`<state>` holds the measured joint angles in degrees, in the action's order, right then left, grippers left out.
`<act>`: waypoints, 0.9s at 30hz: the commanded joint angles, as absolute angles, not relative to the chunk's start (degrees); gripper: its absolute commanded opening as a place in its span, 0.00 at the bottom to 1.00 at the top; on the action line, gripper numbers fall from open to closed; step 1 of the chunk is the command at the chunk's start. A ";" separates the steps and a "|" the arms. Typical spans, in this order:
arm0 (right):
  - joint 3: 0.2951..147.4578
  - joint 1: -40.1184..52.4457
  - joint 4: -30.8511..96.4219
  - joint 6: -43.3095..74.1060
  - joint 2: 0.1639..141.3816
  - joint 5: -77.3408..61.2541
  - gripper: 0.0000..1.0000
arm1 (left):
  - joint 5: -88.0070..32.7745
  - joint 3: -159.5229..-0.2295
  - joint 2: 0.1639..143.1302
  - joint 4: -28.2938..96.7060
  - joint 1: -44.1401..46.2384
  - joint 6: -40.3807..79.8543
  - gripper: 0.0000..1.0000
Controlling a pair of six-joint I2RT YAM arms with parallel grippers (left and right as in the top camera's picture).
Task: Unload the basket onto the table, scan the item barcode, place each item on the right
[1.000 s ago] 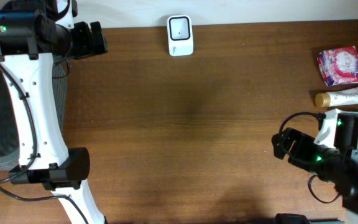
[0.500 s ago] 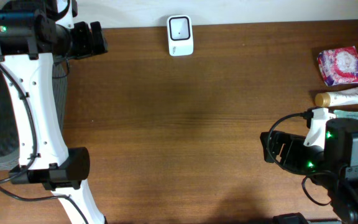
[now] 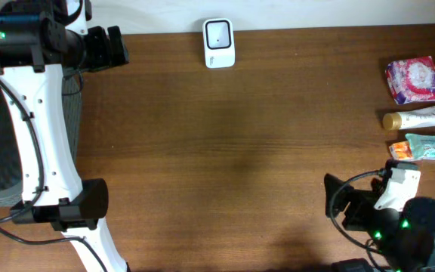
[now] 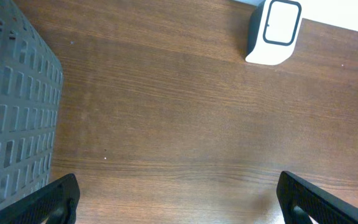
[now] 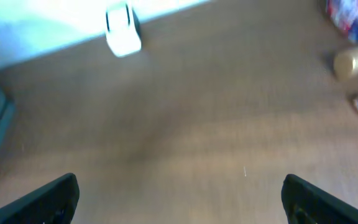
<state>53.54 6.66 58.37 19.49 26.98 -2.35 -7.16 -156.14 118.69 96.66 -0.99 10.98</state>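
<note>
Scanner (image 3: pixel 219 43): far edge of bench (image 3: pixel 225 151). Pink packet (image 3: pixel 412 80), tube (image 3: pixel 421 119), orange-teal sachet (image 3: pixel 423 148): right edge. My left jaws, my right jaws: wide open, empty.

Far left of the scanner (image 3: pixel 218 43), the left arm (image 3: pixel 40 143) is showing long white links joined by black cylindrical housings. A green light is glowing on its upper housing, and thin black cables are running along the white shell. Well below and to the right of the scanner, the right arm (image 3: pixel 399 227) is showing a black body with a white cap; green lights are glowing on it and a black cable is looping beside it. Both arms are carrying matte black fingers (image 4: pixel 48 202).
</note>
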 commanded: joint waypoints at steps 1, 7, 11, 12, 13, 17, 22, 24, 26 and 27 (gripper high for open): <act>42.98 7.01 49.06 16.14 21.15 -0.32 0.99 | -7.73 -156.81 117.19 96.71 -1.30 10.68 0.99; 25.19 6.76 30.55 12.14 14.35 0.91 0.99 | -7.73 -156.81 117.19 96.71 -1.19 10.68 0.99; 17.43 4.73 20.82 11.77 8.75 0.91 0.99 | -7.75 -156.81 117.19 96.71 -1.19 10.68 0.99; 16.08 4.25 19.35 11.68 7.38 0.93 0.99 | -7.73 -156.81 117.19 96.71 -1.19 10.68 0.99; 15.25 3.99 18.65 10.94 6.35 0.95 0.98 | -7.73 -156.81 117.19 96.71 -1.21 10.68 0.99; 11.51 3.99 15.59 8.14 3.55 1.21 0.99 | -7.73 -156.81 117.19 96.71 -1.19 10.68 0.99; 6.20 3.27 10.39 7.81 0.16 2.02 0.99 | -7.73 -156.81 117.19 96.71 -1.19 10.68 0.99; 3.84 1.48 6.48 7.94 0.19 2.02 0.98 | -7.73 -156.81 117.19 96.71 -1.19 10.68 0.99; 2.46 0.14 4.67 7.97 0.19 2.00 0.99 | -7.73 -156.81 117.19 96.71 -1.19 10.68 0.99; 2.13 -0.34 4.62 7.94 0.19 2.02 0.98 | -7.73 -156.81 117.19 96.71 -1.19 10.68 0.99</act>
